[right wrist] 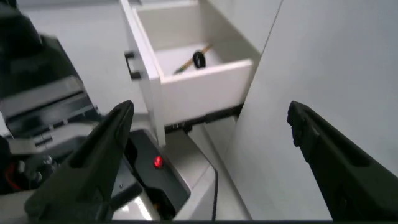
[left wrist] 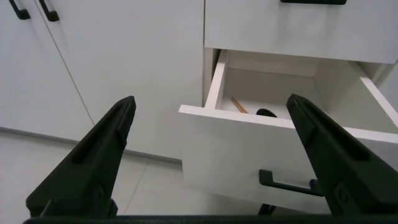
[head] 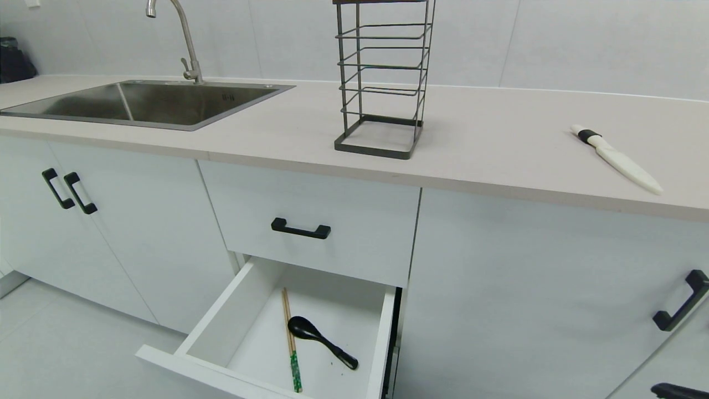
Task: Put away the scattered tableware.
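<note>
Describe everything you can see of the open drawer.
The open drawer is white with smooth panels. It sits below a closed drawer under the countertop and is pulled well out over the floor. Its front carries a black bar handle. Inside, on its floor, lie wooden chopsticks with green ends and a black spoon, whose bowl is close beside them.

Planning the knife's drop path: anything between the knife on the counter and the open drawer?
Nothing visible blocks it. The knife lies alone on the counter at right; the wire rack stands further left, back from the edge. The lower drawer is pulled open, holding chopsticks and a black spoon, with room beside them.
</note>
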Controlling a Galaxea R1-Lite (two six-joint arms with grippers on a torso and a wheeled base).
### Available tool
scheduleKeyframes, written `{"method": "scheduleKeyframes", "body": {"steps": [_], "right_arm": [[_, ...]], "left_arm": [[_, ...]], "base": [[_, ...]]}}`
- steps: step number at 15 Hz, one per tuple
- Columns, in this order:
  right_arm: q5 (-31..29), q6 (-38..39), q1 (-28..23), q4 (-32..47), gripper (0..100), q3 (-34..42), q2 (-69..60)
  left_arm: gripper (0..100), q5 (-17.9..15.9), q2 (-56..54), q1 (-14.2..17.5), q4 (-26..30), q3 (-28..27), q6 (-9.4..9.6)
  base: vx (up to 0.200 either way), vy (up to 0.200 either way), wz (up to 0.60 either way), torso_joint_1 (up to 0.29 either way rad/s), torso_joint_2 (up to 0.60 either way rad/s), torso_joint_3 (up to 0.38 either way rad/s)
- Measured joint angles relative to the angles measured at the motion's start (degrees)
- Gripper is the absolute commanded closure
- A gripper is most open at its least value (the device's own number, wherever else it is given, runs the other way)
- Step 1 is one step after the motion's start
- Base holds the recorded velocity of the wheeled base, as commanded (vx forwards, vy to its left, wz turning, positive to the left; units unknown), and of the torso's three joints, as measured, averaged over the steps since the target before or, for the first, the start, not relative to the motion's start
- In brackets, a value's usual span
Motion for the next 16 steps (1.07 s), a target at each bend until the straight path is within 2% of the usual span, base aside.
{"method": "scheduleKeyframes", "body": {"steps": [2,10,14,16], "right_arm": [[0.22,0.22,-2.97,1.61,0,0.12,-4.11],[1.17,1.35,-30.34,16.93,0,0.48,-18.99],[-0.24,5.90,-37.46,17.43,0,0.61,-22.19],[-0.35,6.92,-38.86,15.54,0,1.05,-22.66]], "left_arm": [[0,0.00,0.00,0.00,0.00,0.00,0.02],[0,0.00,0.00,0.00,0.00,0.00,0.00],[0,-0.13,0.00,0.00,0.00,0.00,0.05],[0,-0.13,0.00,0.00,0.00,0.00,0.02]], "base": [[0.000,0.000,0.00,0.000,0.00,0.000],[0.000,0.000,0.00,0.000,0.00,0.000],[0.000,0.000,0.00,0.000,0.00,0.000],[0.000,0.000,0.00,0.000,0.00,0.000]]}}
